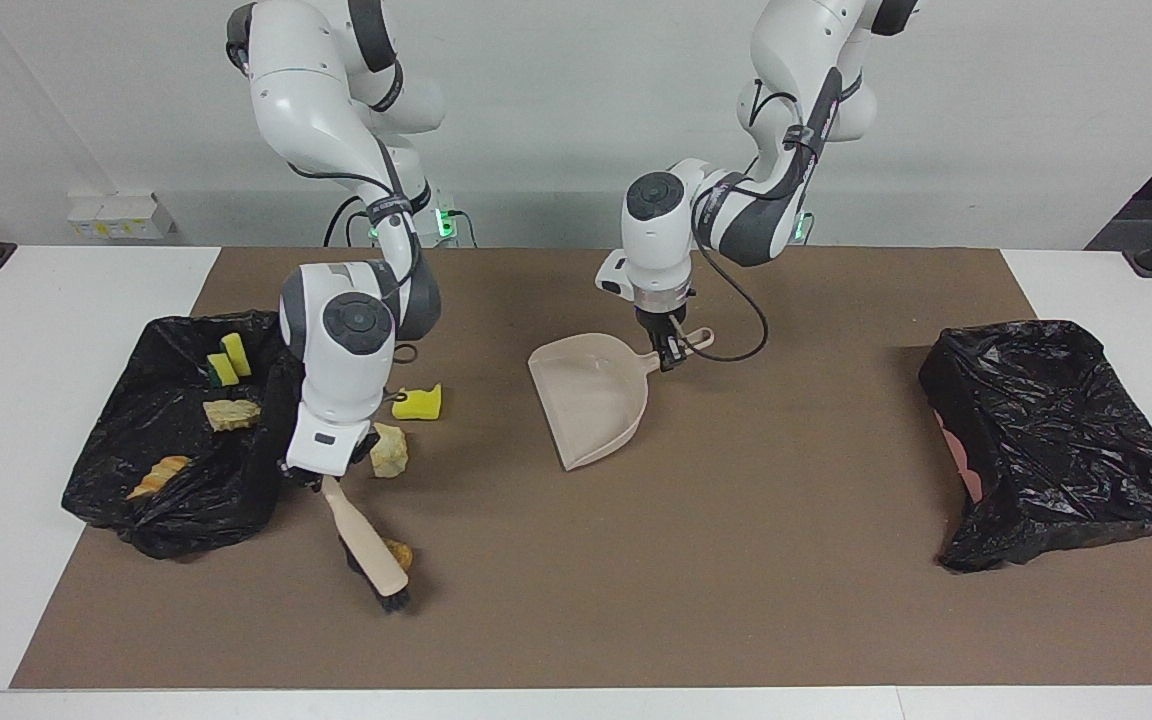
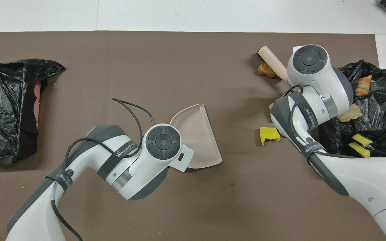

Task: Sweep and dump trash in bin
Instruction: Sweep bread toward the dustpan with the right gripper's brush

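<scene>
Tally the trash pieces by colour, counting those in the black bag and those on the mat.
Yellow sponge chunks: 3
Tan bread-like pieces: 2
Orange-brown pieces: 2
Total: 7

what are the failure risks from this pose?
1. The brush, held by the right gripper, lies over the orange-brown lump; a tilted stroke may ride over it or flick it off the mat.
2. The dustpan, held by the left gripper, sits mid-table, well apart from the lump, the tan lump and the yellow sponge, so swept pieces may scatter.
3. The right arm crowds the black bag and may snag it.
</scene>
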`<state>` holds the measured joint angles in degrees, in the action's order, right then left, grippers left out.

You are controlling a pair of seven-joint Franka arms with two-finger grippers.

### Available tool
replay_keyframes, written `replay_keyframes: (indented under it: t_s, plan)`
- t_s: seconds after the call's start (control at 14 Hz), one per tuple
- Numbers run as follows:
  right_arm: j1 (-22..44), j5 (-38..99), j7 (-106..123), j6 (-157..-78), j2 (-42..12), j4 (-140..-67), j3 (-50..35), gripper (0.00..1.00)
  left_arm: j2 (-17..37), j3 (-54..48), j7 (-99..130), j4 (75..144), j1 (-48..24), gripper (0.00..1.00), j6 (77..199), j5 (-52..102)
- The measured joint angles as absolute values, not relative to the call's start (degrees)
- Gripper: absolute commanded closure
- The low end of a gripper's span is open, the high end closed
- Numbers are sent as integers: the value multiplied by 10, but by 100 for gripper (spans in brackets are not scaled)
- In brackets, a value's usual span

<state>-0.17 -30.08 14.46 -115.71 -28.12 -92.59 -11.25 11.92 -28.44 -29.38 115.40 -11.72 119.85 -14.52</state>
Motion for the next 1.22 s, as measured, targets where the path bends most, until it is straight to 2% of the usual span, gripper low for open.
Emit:
replay_keyframes:
  t_s: [0.21,0.43,0.86,1.22]
  plan:
    - [3,-262,145,-1081,-269,-925,-163,100,118,-285,-294,1155,-117,100,1194,-145]
    - [3,-252,145,-1043,-250,-923,-172,100,117,-285,-294,1156,-117,100,1194,-145]
    - [-60,-252,150,-1062,-247,-934,-165,100,113,-285,-294,1159,-117,100,1193,-145]
    - [-65,-251,134,-1141,-246,-1006,-168,100,113,-285,-294,1159,-117,100,1193,-145]
